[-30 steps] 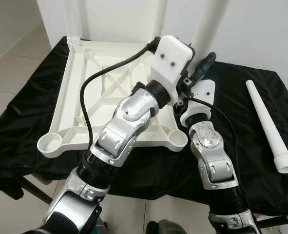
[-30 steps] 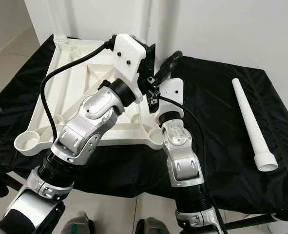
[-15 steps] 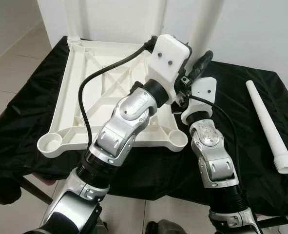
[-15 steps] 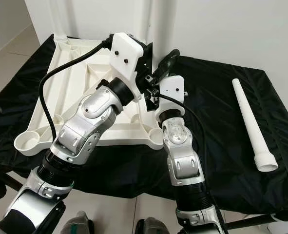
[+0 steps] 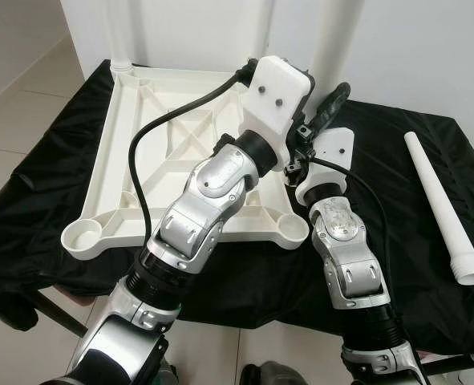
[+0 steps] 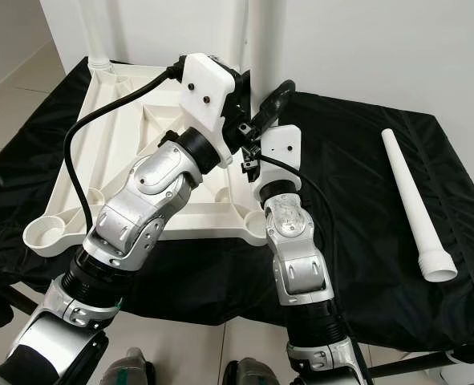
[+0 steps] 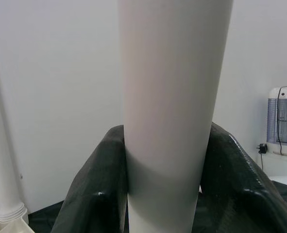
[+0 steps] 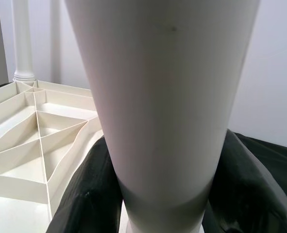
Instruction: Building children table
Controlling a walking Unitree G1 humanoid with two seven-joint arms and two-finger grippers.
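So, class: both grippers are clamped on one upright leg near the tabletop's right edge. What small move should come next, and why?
Probably open the left gripper, leaving the upright leg in the right one. The left gripper and right gripper both grip it above the upturned tabletop, while the near sockets are empty and a spare leg lies on the black cloth.

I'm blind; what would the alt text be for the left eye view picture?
Both robot grippers, left gripper and right gripper, reach together to an upright white table leg in the air near the right edge of an upside-down white tabletop on a black cloth. Another leg lies loose to the right.
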